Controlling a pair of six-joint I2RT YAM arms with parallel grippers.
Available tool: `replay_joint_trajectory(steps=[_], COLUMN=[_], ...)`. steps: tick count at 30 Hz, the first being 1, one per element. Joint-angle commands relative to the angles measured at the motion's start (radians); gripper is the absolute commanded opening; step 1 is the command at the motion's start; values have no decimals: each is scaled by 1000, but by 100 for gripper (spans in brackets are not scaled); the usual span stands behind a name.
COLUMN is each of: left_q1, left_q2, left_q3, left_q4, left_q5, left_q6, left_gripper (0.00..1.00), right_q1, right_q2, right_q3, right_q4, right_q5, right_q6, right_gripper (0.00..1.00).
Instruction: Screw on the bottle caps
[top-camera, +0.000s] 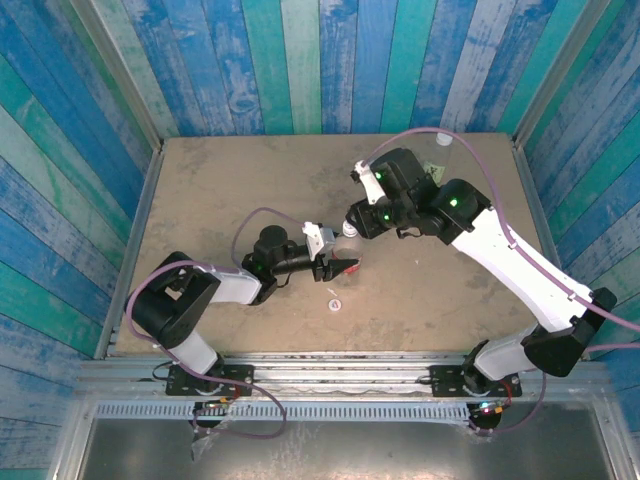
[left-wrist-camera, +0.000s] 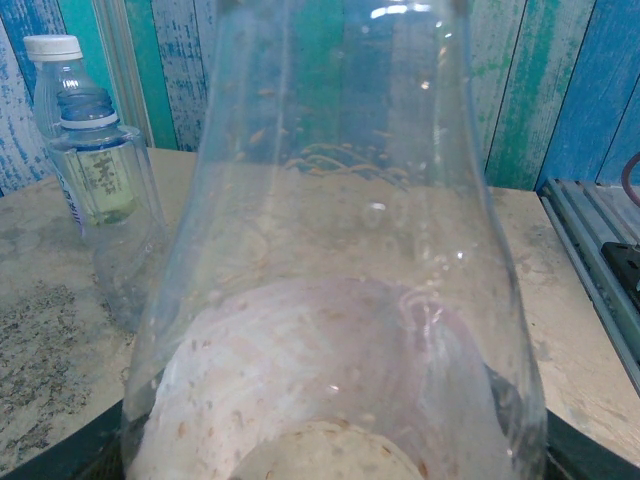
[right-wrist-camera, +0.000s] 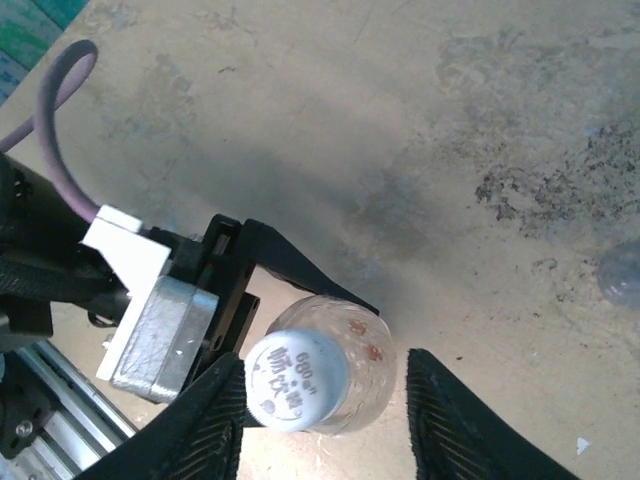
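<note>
Left hand (top-camera: 345, 266) grips bottle (left-wrist-camera: 330, 250), right hand (right-wrist-camera: 328, 372) straddles its cap (right-wrist-camera: 295, 380)

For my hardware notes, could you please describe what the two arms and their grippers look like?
The left arm and right arm both have white shells and black joints; green lights glow on the right one. A purple cable runs along each. The right gripper has black, ribbed, tapering fingers; the left gripper has black ones too, with a white and grey block behind.
</note>
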Motion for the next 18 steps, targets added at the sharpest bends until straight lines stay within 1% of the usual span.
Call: replay_joint_trajectory(steps=[1,9,18], left_q1=[1,3,2], left_q2=[-25,-26,-26], left_q3=[-6,-7,-6], left_q4=[-68,-68,-70], left_q5=[-15,-16,-17], left_q6=[6,6,6], left_gripper=[66,66,66], right_q1=[-9,-15,-20], right_q2=[-4,6,10], right_q3=[-28,-43,-60], right_q4=[8,6,6], right_q5=[-12,-29,-40], right_q6=[14,5,5], right_gripper=[43,38,36])
